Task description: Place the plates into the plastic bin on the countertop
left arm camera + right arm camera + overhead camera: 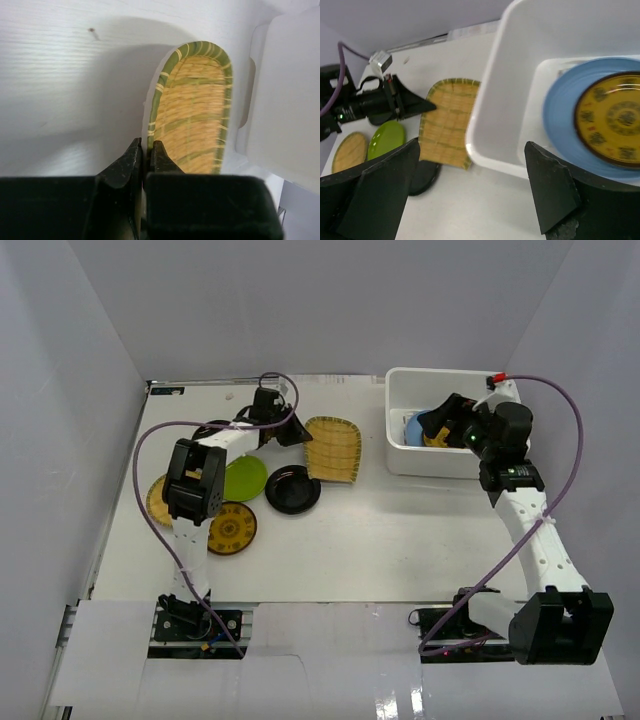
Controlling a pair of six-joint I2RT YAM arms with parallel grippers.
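Pinching the upper-left rim of the bamboo plate, left gripper has its jaws pressed onto the green edge. The plate sits mid-frame in the top view, near the plastic bin but apart from its left wall; I can't tell if it's lifted. Right gripper is spread wide and hangs over the bin at upper right. Inside lies a light blue plate with a yellow patterned plate on it, the pattern blurred. Open countertop runs across the lower middle. Lime green plate, black plate and a second yellow plate cluster at left. One more round plate is half hidden by the left arm. Sticker at the far left edge is too small to read.
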